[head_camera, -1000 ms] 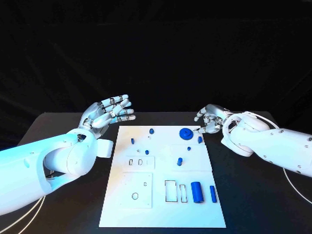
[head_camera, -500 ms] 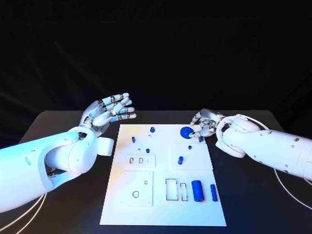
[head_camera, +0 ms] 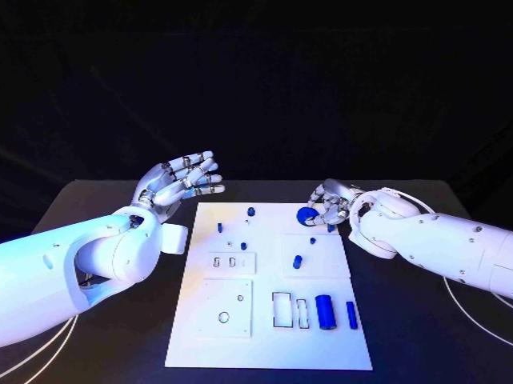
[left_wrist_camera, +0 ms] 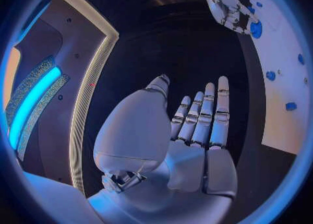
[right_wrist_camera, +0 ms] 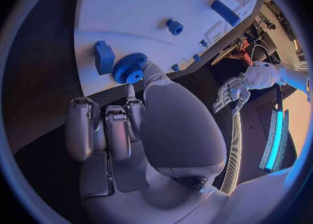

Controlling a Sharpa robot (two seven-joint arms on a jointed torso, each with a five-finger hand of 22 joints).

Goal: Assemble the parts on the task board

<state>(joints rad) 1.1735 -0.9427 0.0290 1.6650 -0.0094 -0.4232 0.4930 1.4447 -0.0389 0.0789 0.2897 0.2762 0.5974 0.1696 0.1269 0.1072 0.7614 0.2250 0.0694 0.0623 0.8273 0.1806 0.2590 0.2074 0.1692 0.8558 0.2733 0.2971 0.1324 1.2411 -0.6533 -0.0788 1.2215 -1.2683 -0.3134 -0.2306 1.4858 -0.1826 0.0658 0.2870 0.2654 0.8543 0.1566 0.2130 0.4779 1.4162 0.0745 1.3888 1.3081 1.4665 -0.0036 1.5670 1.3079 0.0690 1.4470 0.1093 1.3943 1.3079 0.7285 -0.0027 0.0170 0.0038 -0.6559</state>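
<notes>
at the task board's (head_camera: 268,320) far right corner, the right hand (head_camera: 334,204) reaches for the blue gear (head_camera: 307,214), apparently ready to grip it, while the left hand (head_camera: 178,182) hovers released.

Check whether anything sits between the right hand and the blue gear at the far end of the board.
Nothing visible does. The right hand is already at the blue gear, and in the right wrist view a fingertip reaches the gear's toothed rim on the task board. A blue block stands beside the gear, not between.
</notes>
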